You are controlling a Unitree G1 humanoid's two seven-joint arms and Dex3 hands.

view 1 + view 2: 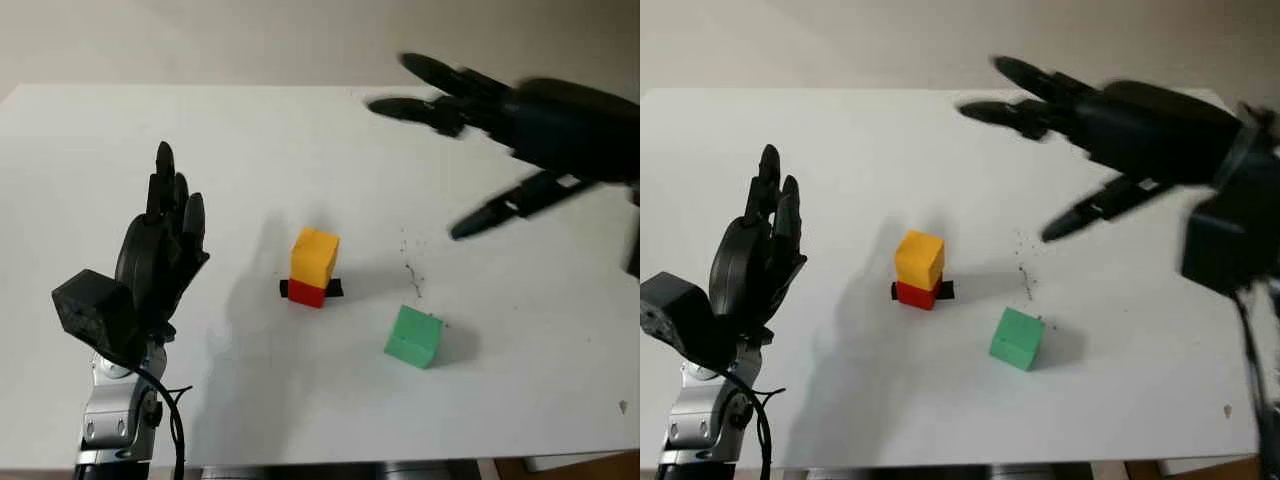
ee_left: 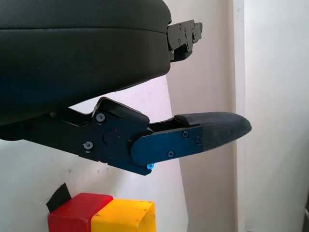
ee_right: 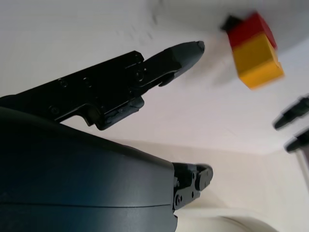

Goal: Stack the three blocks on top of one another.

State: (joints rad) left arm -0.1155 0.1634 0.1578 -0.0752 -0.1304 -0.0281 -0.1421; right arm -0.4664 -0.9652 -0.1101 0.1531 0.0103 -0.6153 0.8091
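Note:
A yellow block (image 1: 315,255) stands on a red block (image 1: 306,292) near the middle of the white table (image 1: 300,150); a black tape mark lies under the red one. The same pair appears in the left wrist view as the yellow block (image 2: 126,216) and red block (image 2: 75,212). A green block (image 1: 414,336) sits alone on the table, to the right and nearer the front. My right hand (image 1: 450,140) hovers open above the table's far right, well above the green block. My left hand (image 1: 165,235) is raised open at the left, apart from the stack.
Small dark specks (image 1: 410,268) mark the table behind the green block, right of the stack. The table's front edge (image 1: 400,455) runs well below the green block. A pale wall (image 1: 300,40) stands behind the table.

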